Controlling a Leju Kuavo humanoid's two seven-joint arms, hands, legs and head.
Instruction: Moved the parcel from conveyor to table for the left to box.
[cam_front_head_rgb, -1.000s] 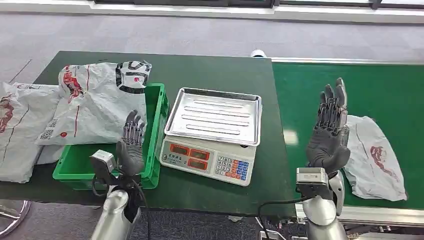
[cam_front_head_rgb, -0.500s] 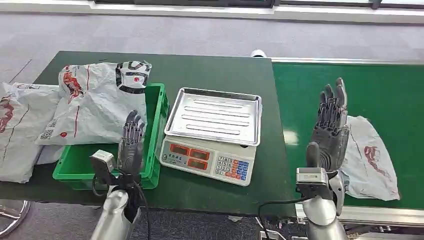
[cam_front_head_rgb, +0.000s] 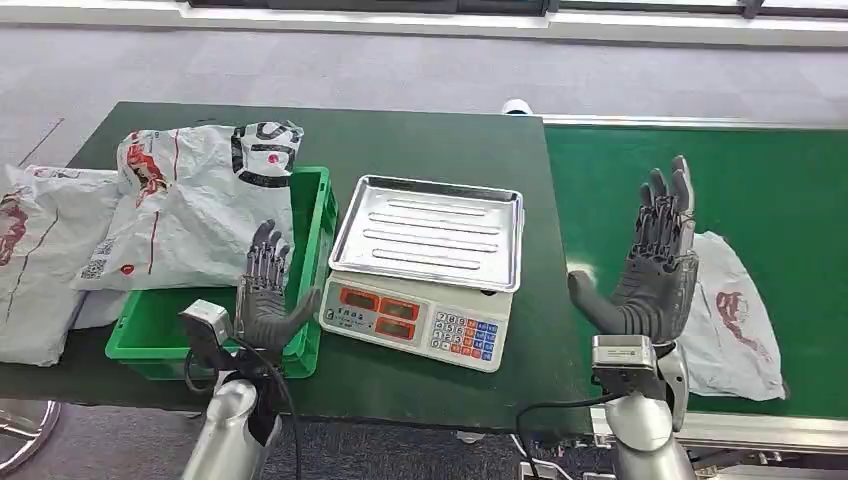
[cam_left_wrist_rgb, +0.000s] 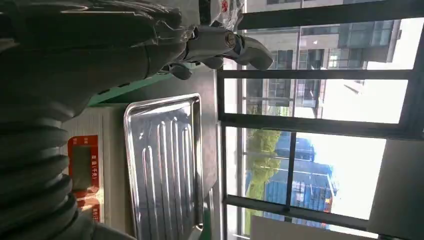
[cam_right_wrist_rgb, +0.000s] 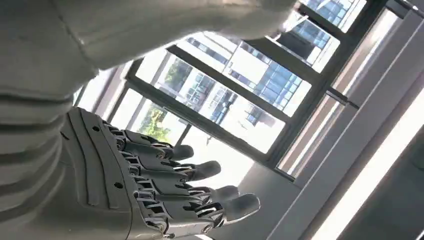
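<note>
A white plastic parcel (cam_front_head_rgb: 735, 318) with red print lies flat on the green conveyor belt (cam_front_head_rgb: 760, 190) at the right. My right hand (cam_front_head_rgb: 650, 265) is raised just left of it, fingers straight up and thumb spread out toward the scale, holding nothing; the right wrist view shows the same spread hand (cam_right_wrist_rgb: 165, 185) against windows. My left hand (cam_front_head_rgb: 265, 290) stands open at the front edge of the green box (cam_front_head_rgb: 315, 215), thumb out, empty. Its fingers (cam_left_wrist_rgb: 220, 42) show in the left wrist view above the scale tray (cam_left_wrist_rgb: 165, 165).
A scale (cam_front_head_rgb: 425, 265) with a steel tray sits mid-table between the box and the conveyor. A white parcel lies across the green box, and more parcels (cam_front_head_rgb: 35, 255) lie on the dark table (cam_front_head_rgb: 430, 135) to its left.
Both hands have spread their thumbs outward. The parcel on the belt has drifted slightly to the left, toward my right hand.
</note>
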